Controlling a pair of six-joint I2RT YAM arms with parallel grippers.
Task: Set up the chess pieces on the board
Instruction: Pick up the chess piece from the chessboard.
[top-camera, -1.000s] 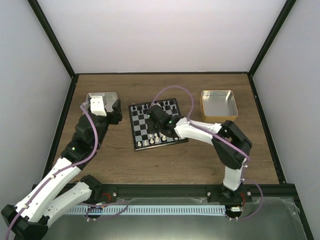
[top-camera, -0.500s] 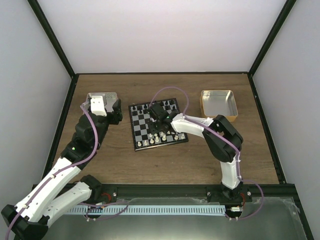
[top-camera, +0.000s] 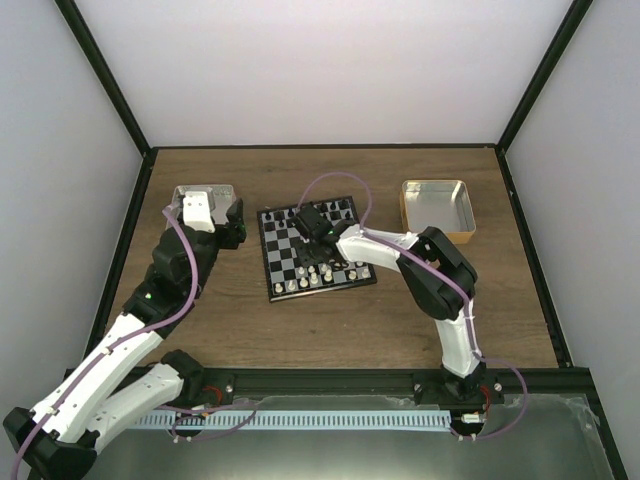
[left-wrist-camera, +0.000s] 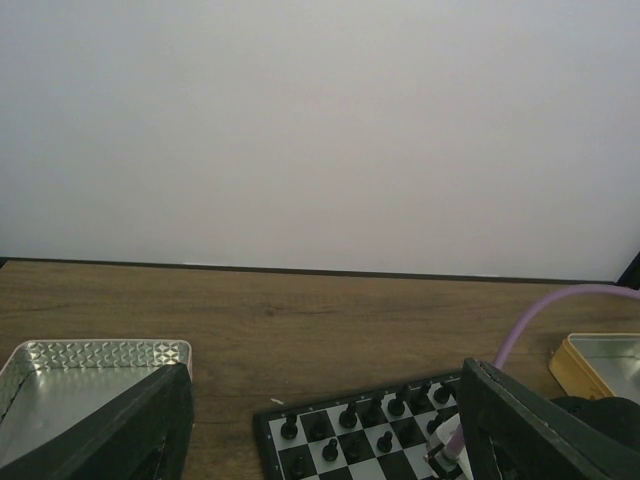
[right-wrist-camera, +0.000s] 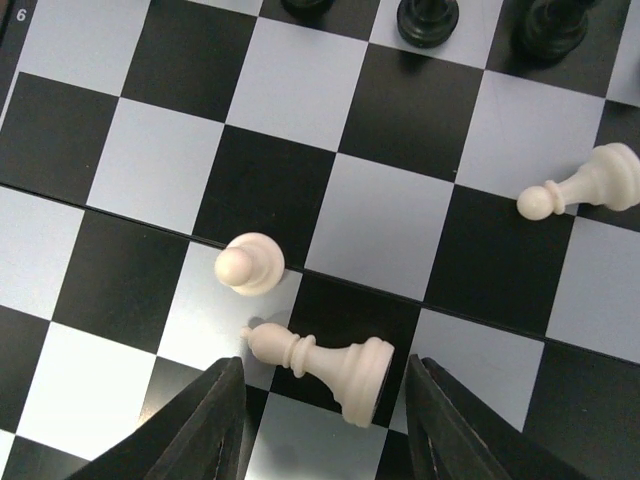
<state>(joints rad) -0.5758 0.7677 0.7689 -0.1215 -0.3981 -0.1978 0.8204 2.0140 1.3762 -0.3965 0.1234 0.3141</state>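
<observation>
The board (top-camera: 270, 262) lies mid-table, with black figures along its far rows and cream-white chess pieces (top-camera: 305, 283) near its front edge. My right gripper (top-camera: 318, 250) hovers low over the board, open. In the right wrist view a white bishop (right-wrist-camera: 325, 362) lies on its side between the fingers (right-wrist-camera: 205, 420), touching neither. A white pawn (right-wrist-camera: 249, 264) stands just beyond it, and another pawn (right-wrist-camera: 585, 186) lies tipped over to the right. My left gripper (top-camera: 213, 202) is open and empty beside the silver tray (top-camera: 205, 189).
A gold tin (top-camera: 436, 210) sits at the back right, also seen as the gold tin (left-wrist-camera: 600, 360) in the left wrist view. Black pieces (left-wrist-camera: 348, 415) line the board's far rows. The silver tray (left-wrist-camera: 60, 365) holds nothing visible. Dark frame posts border the table.
My right arm has folded in closer to the board, shifting the gripper slightly left, and its jaws have narrowed a little. The left arm has not moved.
</observation>
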